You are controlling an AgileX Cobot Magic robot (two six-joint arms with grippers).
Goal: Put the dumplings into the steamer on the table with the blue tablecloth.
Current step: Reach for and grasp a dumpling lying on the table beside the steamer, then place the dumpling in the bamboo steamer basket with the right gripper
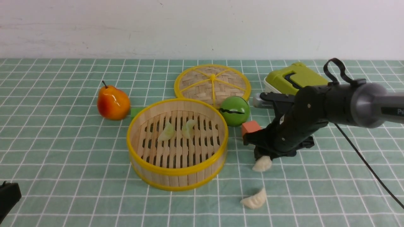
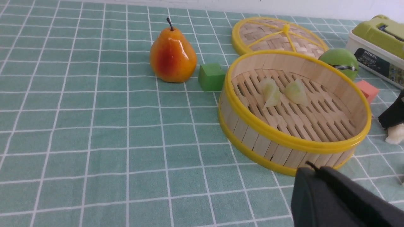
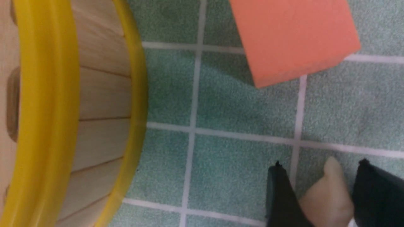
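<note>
A: While the right arm comes in from the right edge of the front view, what is its tool closing on?

B: The right gripper (image 1: 265, 156) is closing on 1 cream-white dumpling (image 1: 262, 164). In the right wrist view, the 2 black fingers (image 3: 281, 195) are on both sides of it. In the front view this is a little right of centre, near the right wall of the steamer (image 1: 176, 171). I cannot tell if this dumpling touches the cloth or hangs just above it.

A: Where are the other dumplings?

B: The 2 pale green dumplings (image 1: 166, 132) lie side by side on the slats inside the steamer, at the centre of the frame. The second cream-white dumpling (image 1: 254, 199) lies on the blue tablecloth (image 1: 63, 157) in the lower middle, below the first one and apart from the steamer.

A: And the left gripper?

B: Only a black part of the left gripper (image 1: 8, 197) shows, in the lower left corner. It is shut.

A: What else stands on the cloth?

B: The woven lid (image 1: 212, 82) lies flat above the steamer in the frame. The green ball (image 1: 234, 111) is at the lid's lower right, and the orange block (image 1: 251, 127) is just beside the ball. The pear (image 1: 113, 102) is left of centre, with the green block (image 1: 136, 112) between it and the steamer. The lime-green box (image 1: 295, 78) is at the upper right.
</note>
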